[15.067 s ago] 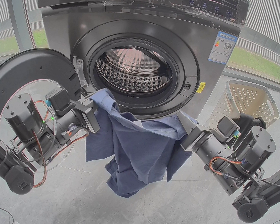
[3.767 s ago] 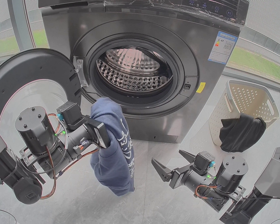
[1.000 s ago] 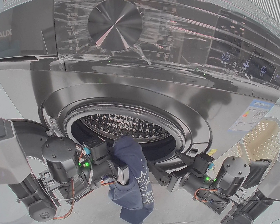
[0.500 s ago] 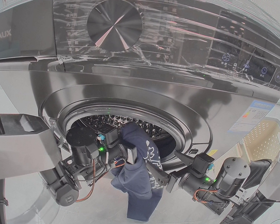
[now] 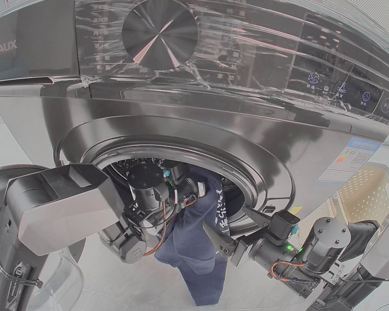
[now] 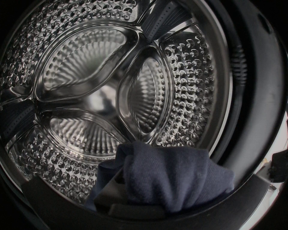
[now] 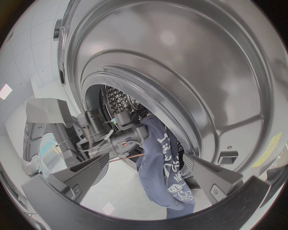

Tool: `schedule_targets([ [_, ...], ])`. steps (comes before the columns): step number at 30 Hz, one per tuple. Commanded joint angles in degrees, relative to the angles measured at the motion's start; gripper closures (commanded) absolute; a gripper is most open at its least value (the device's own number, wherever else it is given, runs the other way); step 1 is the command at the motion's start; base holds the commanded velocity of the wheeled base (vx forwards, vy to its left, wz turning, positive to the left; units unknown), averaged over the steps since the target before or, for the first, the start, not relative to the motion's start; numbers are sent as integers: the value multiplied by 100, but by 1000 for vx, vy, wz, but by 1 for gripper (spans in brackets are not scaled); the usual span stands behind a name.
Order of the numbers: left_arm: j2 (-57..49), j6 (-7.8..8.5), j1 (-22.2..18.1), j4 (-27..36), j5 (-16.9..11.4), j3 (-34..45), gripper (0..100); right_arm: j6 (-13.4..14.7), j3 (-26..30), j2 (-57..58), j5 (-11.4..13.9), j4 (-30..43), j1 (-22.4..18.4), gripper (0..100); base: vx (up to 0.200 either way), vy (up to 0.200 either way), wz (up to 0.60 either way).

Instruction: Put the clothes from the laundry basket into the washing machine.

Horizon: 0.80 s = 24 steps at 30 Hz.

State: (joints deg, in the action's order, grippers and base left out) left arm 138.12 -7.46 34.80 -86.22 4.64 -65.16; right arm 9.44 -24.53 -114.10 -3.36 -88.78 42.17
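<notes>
Shirt (image 5: 198,243) now carried deeper into drum (image 6: 90,75)

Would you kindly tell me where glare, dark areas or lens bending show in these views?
Head view: the control panel's film throws streaky glare; the washing machine bows outward. Left wrist view: the drum glints, the blue shirt lies dim, the door rim nearly black. Right wrist view: black corners, soft bright patches on the curved front.

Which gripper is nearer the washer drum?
Left. The left gripper, shut on the navy shirt, is at the mouth of the drum. The right gripper, fingers open, hangs outside it, beside the shirt.
</notes>
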Motion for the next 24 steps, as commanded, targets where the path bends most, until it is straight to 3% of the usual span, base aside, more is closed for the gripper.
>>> schedule_targets([
  [1, 839, 8, -378, 589, 195, -1509, 100, 6, 1, 2, 2, 28, 2, 0, 0, 0, 0],
  [4, 848, 8, -536, 1125, 300, -2053, 100, 6, -8, -7, 11, 28, 2, 0, 0, 0, 0],
  [6, 848, 8, -545, 1143, 300, -2080, 100, 6, -8, -7, 11, 28, 2, 0, 0, 0, 0],
  [7, 919, 8, -650, 1547, 362, -2713, 100, 6, -8, -15, 2, 28, 2, 0, 0, 0, 0],
  [12, 1288, 25, -791, 2013, 740, -3978, 100, 6, 1, -15, 2, 28, 2, 0, 0, 0, 0],
  [21, 1323, 17, -817, 2057, 889, -4128, 100, 14, 1, -33, 2, 28, 2, 0, 0, 0, 0],
  [22, 1305, 17, -809, 2066, 889, -4075, 0, 14, 1, -33, 2, 28, 2, 0, 0, 0, 0],
  [24, 1261, 8, -782, 2075, 889, -3917, 0, 14, 1, -33, 2, 28, 2, 0, 0, 0, 0],
])
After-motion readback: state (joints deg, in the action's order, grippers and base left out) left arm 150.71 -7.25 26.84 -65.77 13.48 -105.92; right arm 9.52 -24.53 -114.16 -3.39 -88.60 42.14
